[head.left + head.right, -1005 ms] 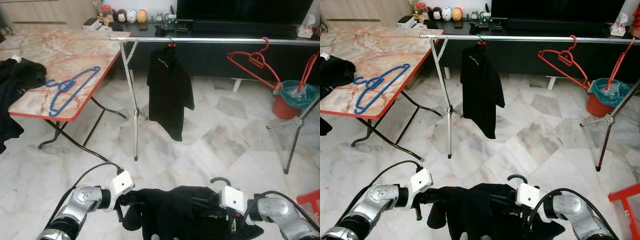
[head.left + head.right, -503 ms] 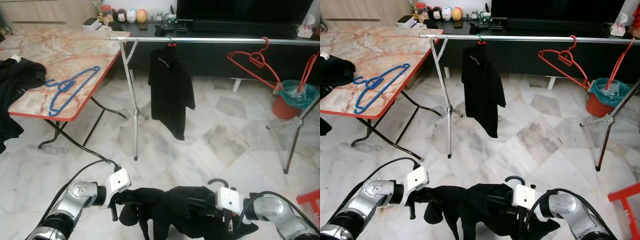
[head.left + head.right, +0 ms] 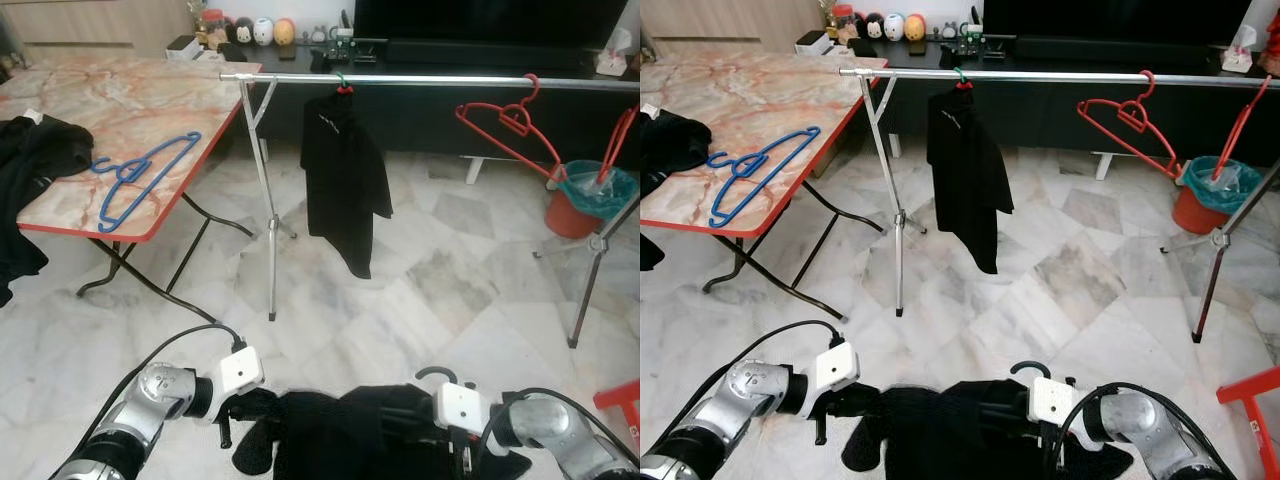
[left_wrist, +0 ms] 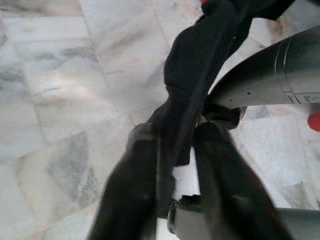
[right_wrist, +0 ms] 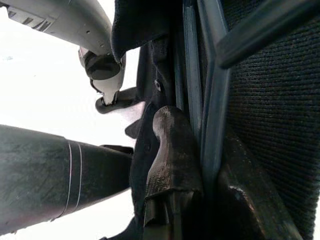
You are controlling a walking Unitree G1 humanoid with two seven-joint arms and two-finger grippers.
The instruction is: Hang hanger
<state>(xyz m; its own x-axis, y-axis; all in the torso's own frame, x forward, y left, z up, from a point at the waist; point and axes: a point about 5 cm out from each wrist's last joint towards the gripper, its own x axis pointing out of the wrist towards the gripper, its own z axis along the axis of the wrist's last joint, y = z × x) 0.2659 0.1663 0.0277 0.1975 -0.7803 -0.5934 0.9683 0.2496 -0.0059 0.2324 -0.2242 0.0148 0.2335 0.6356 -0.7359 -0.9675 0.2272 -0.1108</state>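
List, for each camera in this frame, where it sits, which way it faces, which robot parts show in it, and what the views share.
Left eye view: on the head, looking forward and down at the rail, table and both arms holding a black garment.
Right eye view: same head, same scene, slightly offset.
Left wrist view: along the left gripper, fingers pinching black cloth above marble floor.
Right wrist view: along the right gripper, clamped on a dark hanger against the garment.
Shared: the black garment appears in every view.
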